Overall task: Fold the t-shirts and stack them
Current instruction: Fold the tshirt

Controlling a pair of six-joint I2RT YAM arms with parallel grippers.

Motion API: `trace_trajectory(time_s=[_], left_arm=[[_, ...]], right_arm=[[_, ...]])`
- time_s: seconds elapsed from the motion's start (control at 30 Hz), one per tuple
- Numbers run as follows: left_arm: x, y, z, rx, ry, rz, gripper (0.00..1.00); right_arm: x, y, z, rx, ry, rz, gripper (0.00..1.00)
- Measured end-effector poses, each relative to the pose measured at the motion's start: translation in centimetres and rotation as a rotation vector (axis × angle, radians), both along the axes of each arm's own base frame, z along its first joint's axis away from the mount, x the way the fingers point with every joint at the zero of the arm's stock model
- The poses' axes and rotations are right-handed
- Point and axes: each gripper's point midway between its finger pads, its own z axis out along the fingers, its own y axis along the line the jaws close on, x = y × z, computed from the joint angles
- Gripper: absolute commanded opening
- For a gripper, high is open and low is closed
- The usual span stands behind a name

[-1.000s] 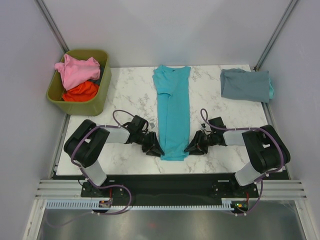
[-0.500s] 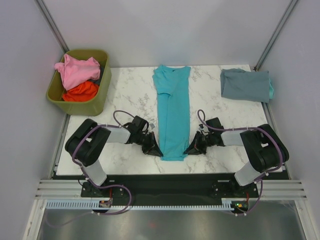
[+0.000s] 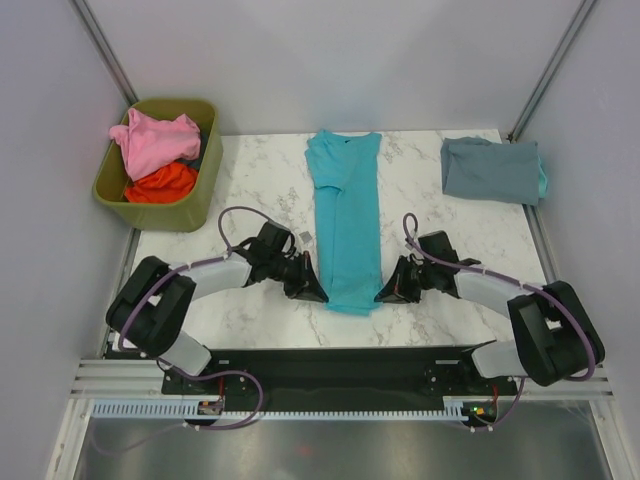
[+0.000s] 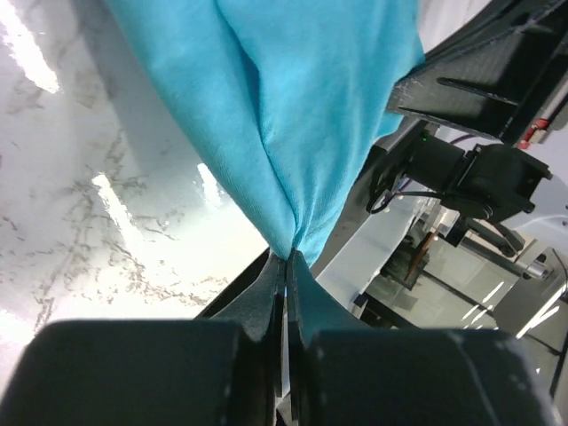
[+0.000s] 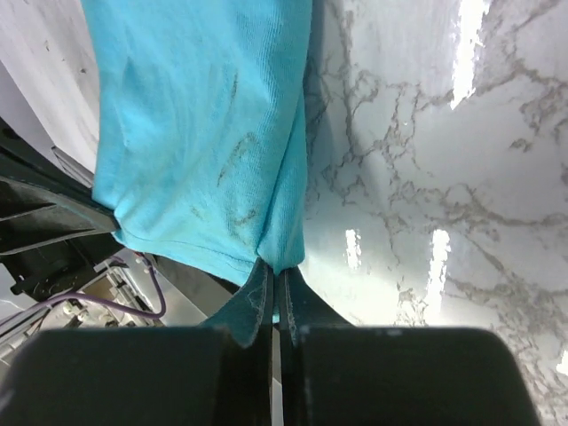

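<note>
A bright teal t-shirt point(image 3: 345, 215) lies as a long narrow strip down the middle of the marble table, collar at the far end. My left gripper point(image 3: 318, 296) is shut on its near left hem corner point(image 4: 288, 240). On the other side my right gripper point(image 3: 383, 296) is shut on the near right hem corner point(image 5: 277, 257). Both corners are pinched into a point and lifted a little off the table. A folded grey-blue t-shirt point(image 3: 492, 168) rests at the far right. A pink t-shirt point(image 3: 155, 140) and an orange-red t-shirt point(image 3: 160, 184) lie bunched in the bin.
An olive-green bin point(image 3: 200, 200) stands at the table's far left corner. The table's near edge and the black base rail point(image 3: 340, 365) run just behind the grippers. White walls close in on both sides.
Both grippers have closed on the teal shirt's near hem corners and lifted them slightly away from the near edge. The arms have stretched forward a little.
</note>
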Motion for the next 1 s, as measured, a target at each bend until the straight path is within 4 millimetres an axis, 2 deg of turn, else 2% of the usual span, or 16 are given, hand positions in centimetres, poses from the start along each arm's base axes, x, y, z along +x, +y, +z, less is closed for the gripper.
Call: trace_trajectory(time_s=[0.1,0.37,0.6,0.77,1.0], left_arm=[[0.0,0.0,1.2,-0.018,-0.044,-0.013,0.02],[-1.0,-0.1,2.4,-0.029,-0.108,-0.074,0.02],[-1.7,-0.3,4.7,-0.052,-0.204,-0.13,0.02],[0.7,0.0,6.2,-0.062,-0.262,-0.099,0.02],[5.8,0.6,6.5,-0.045,-0.305,-0.038,0.02]], right_arm=[[-0.2,-0.2,0.6,-0.005,-0.024,0.007,0.0],[-1.2,-0.8,2.2,-0.01,-0.088,0.036,0.0],[-1.3,-1.0,3.7,-0.024,-0.135,0.082,0.0],[0.6,-0.5,5.8,-0.025,-0.2,0.099,0.0],[5.9,1.0,7.9,-0.035,-0.271,0.108,0.0]])
